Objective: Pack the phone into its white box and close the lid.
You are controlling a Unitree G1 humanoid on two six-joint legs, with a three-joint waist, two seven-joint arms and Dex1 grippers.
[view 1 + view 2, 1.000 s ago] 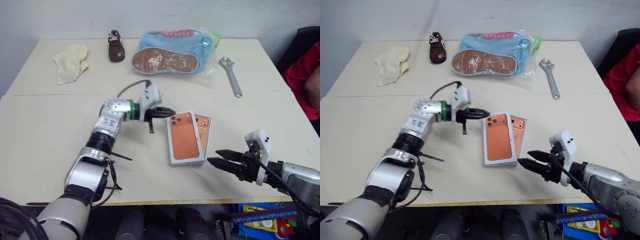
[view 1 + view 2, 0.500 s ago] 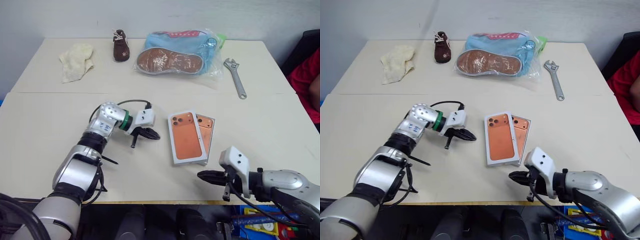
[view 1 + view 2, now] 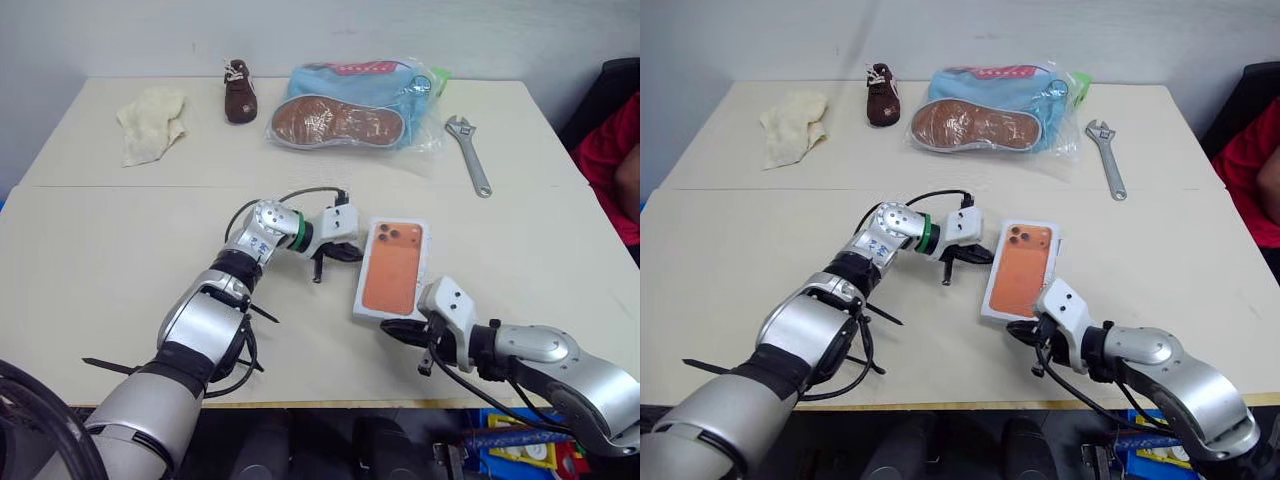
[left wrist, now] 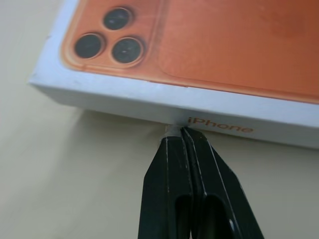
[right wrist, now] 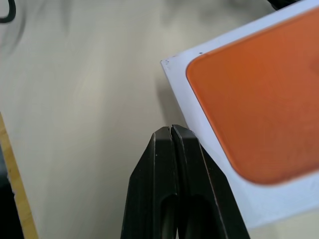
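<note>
The lid (image 3: pixel 393 270), printed with an orange phone, sits on the box on the table (image 3: pixel 90 260), so the box reads as closed. The left gripper (image 4: pixel 182 130), fingers pressed together, touches its long side wall from the robot's left. The right gripper (image 5: pixel 171 130), also pressed shut, points at the near corner, its forearm lying low along the table's front edge.
</note>
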